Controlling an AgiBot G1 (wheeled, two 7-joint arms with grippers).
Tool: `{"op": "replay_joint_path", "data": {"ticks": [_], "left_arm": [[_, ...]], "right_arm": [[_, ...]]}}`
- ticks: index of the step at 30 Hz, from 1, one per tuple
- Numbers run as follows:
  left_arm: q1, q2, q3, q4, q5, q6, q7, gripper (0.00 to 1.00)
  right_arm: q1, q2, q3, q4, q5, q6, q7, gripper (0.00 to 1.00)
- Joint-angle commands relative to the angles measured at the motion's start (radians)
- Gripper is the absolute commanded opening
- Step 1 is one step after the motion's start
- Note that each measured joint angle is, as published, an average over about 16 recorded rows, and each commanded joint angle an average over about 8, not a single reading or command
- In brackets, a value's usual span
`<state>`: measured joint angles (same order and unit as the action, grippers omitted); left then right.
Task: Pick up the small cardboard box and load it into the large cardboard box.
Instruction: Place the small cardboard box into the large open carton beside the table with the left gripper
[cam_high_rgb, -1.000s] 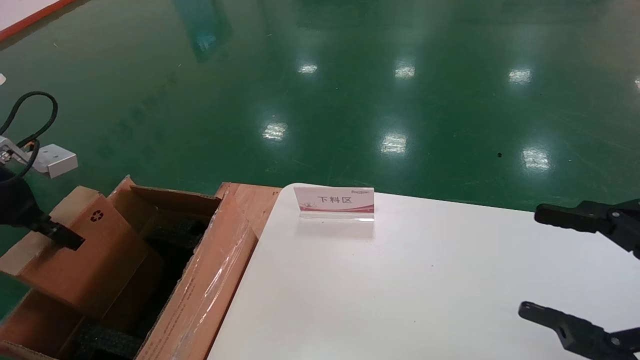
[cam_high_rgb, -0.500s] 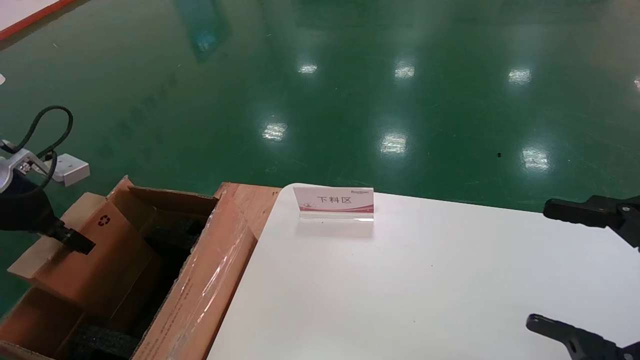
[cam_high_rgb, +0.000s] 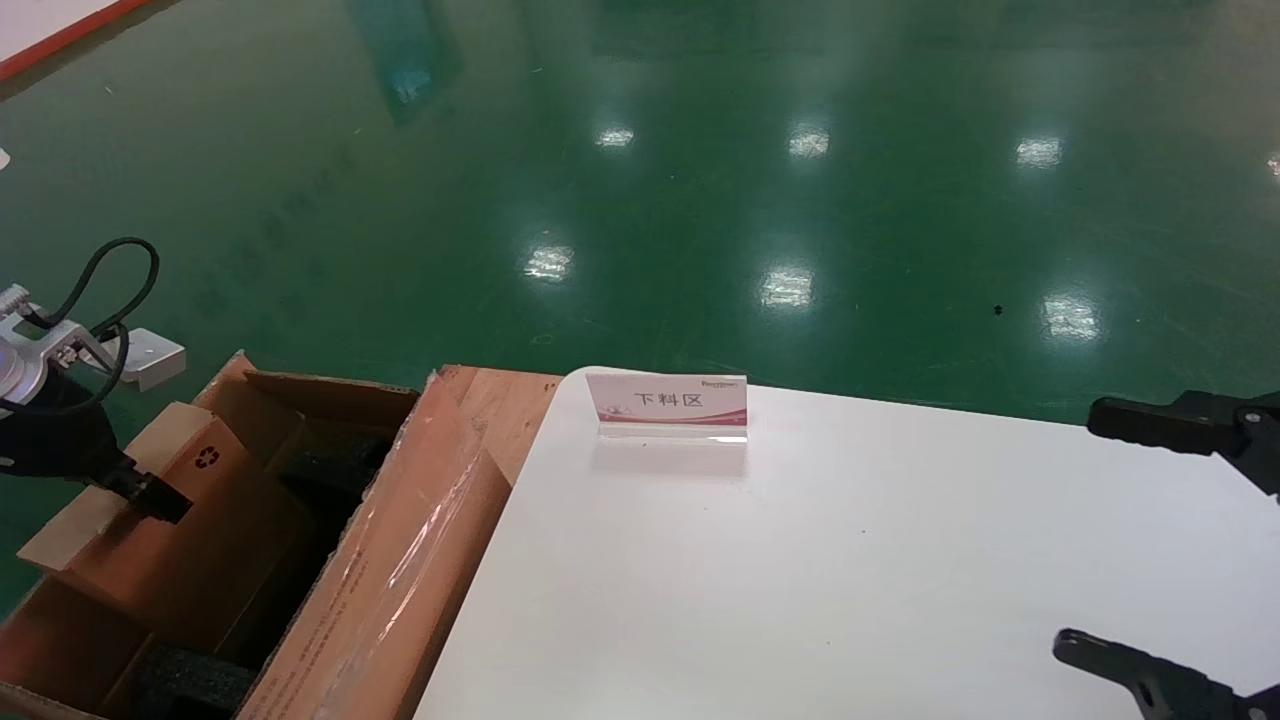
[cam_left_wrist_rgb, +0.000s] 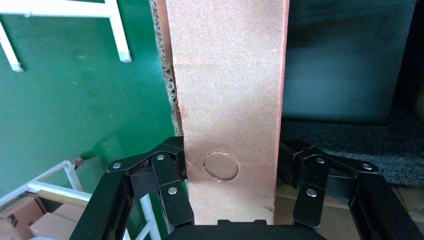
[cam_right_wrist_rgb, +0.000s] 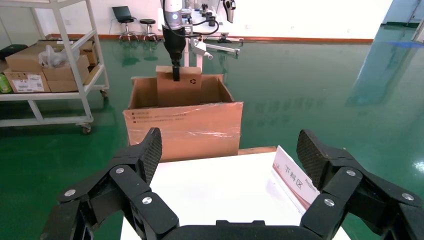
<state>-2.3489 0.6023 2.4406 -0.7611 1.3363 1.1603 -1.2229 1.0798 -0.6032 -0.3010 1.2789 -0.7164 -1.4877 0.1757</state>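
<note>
Step in hand: insertion. Left gripper, at about 9 o'clock in the head view, is clamped across the narrow edge of the small cardboard box; both pads press the cardboard in the wrist view. The box stands on edge, lower part inside the large cardboard box, upper part above the rim, black foam below it.

Right gripper, at 4 o'clock over the white table, spread wide, holding nothing.

Next move, judged: release now, letting the box drop into the large box.
</note>
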Motion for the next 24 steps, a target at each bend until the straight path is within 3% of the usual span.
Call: {"op": "replay_joint_path", "data": {"ticks": [1,24], "left_arm": [[0.009,0.003,-0.001,0.006,-0.003,-0.004,0.004,1.00],[-0.004,0.000,0.000,-0.001,0.003,0.001,0.000,1.00]], "right_arm": [[0.000,0.000,0.000,0.000,0.000,0.000,0.000,1.00],[0.000,0.000,0.000,0.000,0.000,0.000,0.000,1.00]]}}
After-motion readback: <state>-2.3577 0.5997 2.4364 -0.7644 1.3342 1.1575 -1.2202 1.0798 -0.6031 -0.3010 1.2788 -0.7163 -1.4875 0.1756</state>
